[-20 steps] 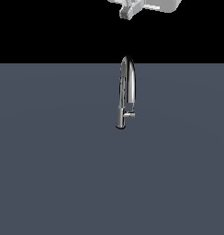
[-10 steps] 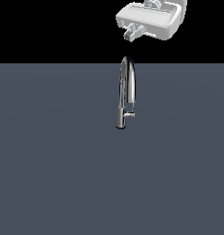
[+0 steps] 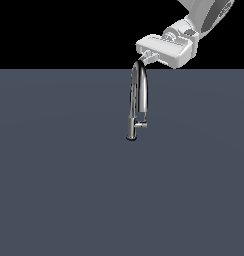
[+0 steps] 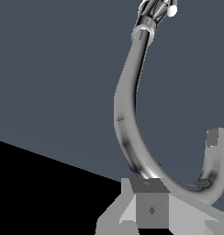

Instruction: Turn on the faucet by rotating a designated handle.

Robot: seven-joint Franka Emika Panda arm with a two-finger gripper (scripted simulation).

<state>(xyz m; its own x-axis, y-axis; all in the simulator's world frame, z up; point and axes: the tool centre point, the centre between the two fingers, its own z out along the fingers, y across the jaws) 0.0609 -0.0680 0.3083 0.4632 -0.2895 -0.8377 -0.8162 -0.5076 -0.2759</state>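
- We find the handle (image 3: 142, 125) low on the stem of the faucet (image 3: 138, 100), a stubby lever pointing toward the exterior view's right, with nothing touching it.
- The faucet stands upright on the grey surface (image 3: 59, 190), a little right of centre in the exterior view; its arch fills the wrist view.
- The gripper (image 3: 148, 56) hangs at the crown of the arch, just at the spout tube (contact cannot be confirmed).
- Jaw state: we cannot tell; neither view shows both fingers clearly.
- We judge the step in hand to be the approach; no turning has begun.
- The next move calls for descending along the stem to the lever, clearing the spout, then pushing it round.
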